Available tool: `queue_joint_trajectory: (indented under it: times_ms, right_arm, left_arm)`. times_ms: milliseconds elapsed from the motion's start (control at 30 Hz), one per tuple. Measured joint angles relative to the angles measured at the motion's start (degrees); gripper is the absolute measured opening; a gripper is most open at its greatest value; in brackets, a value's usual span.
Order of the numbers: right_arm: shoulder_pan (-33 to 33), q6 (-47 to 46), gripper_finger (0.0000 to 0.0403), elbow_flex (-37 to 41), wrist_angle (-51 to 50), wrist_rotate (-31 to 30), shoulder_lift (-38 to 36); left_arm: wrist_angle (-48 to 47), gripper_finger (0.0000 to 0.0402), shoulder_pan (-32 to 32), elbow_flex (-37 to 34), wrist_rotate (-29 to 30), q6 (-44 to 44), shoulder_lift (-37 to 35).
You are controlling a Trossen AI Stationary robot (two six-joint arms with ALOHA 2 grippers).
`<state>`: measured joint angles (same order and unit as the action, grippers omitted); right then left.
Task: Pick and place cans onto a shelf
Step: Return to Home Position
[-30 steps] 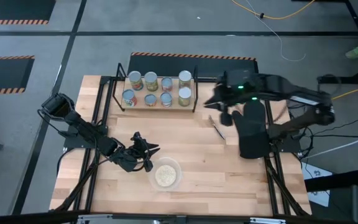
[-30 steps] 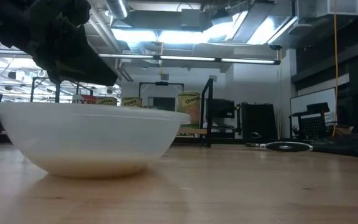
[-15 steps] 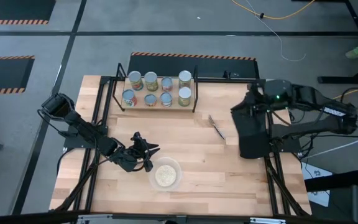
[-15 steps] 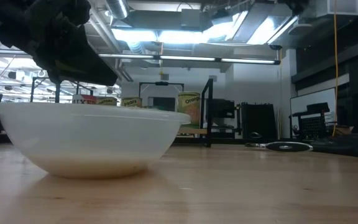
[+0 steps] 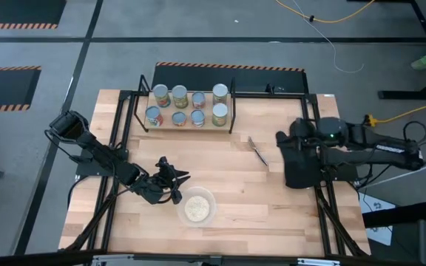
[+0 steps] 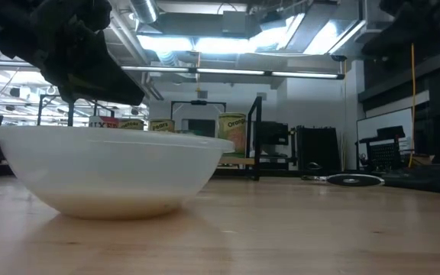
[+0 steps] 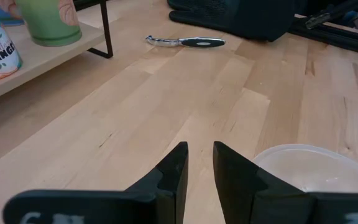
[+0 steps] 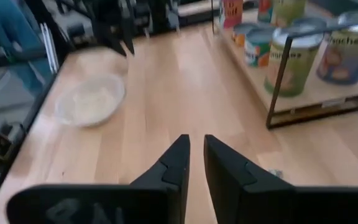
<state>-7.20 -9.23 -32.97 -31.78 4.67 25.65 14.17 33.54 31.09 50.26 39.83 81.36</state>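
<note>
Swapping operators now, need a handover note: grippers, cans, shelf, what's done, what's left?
Left gripper: shut, empty, low beside the bowl.
Right gripper: shut, empty, over the black mat at the table's right side.
Cans: eight, all upright on the shelf, in two rows of four.
Done: no can shows on the tabletop.
Left: probably only parking both arms.

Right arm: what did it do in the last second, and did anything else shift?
The right claw drew back from beside the shelf toward the right side of the table, empty and shut. The left claw, the cans on the shelf and the bowl stayed put.
</note>
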Motion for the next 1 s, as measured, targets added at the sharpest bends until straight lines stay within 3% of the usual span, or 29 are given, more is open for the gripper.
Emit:
queue_joint_trajectory:
  times_ms: [333, 767, 1000]
  right_arm:
    - [-0.01, -0.74, 0.0053, 10.02, 12.31, -0.02, -12.86]
    - [-0.02, 3.34, 0.0053, 14.7, 12.78, -0.48, -25.52]
    - [-0.02, 4.01, 0.0053, 17.08, 15.02, -0.71, -25.59]
  left_arm:
    - [0.0, 0.0069, 0.0, 0.0, 0.0, 0.0, 0.0]
    - [-0.02, 0.0069, 0.0, 0.0, 0.0, 0.02, 0.0]
    - [-0.01, 0.0069, 0.0, 0.0, 0.01, -0.07, 0.0]
